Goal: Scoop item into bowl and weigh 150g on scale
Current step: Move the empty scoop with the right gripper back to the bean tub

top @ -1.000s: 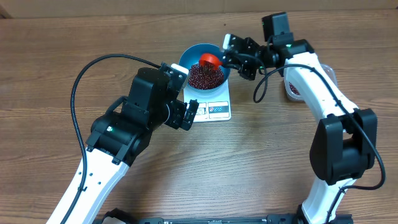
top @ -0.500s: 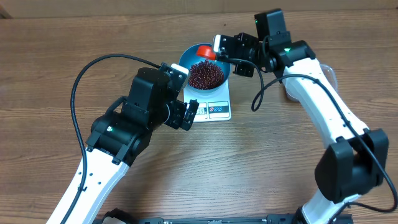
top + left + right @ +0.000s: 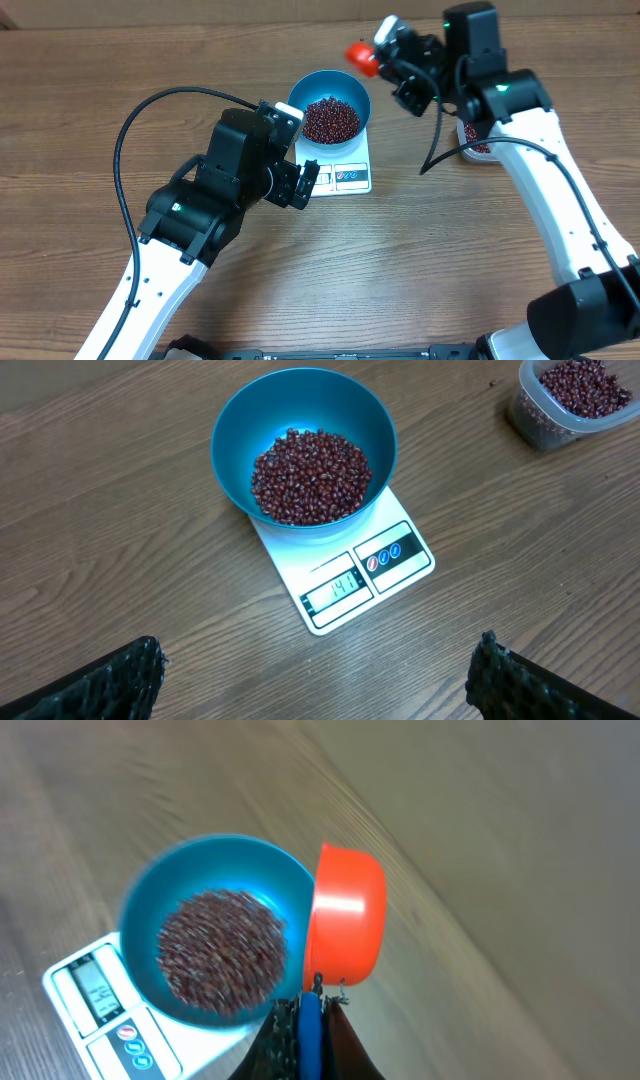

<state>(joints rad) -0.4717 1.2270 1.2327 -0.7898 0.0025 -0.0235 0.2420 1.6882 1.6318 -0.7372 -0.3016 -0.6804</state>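
On the white scale (image 3: 365, 575), round blue bowl (image 3: 238, 435) of tiny oval beans (image 3: 310, 475), right gripper (image 3: 305, 1020) clamping glossy orange scoop (image 3: 345, 925), left gripper (image 3: 315, 660) wide open

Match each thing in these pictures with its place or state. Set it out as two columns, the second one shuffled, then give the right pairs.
Column 1
1. blue bowl
2. orange scoop
3. clear tub
4. left hand

Column 2
A. open, holding nothing
B. standing on the white scale
C. on the table by the right arm, with beans in it
D. gripped by the right hand

Pairs: 1-B; 2-D; 3-C; 4-A
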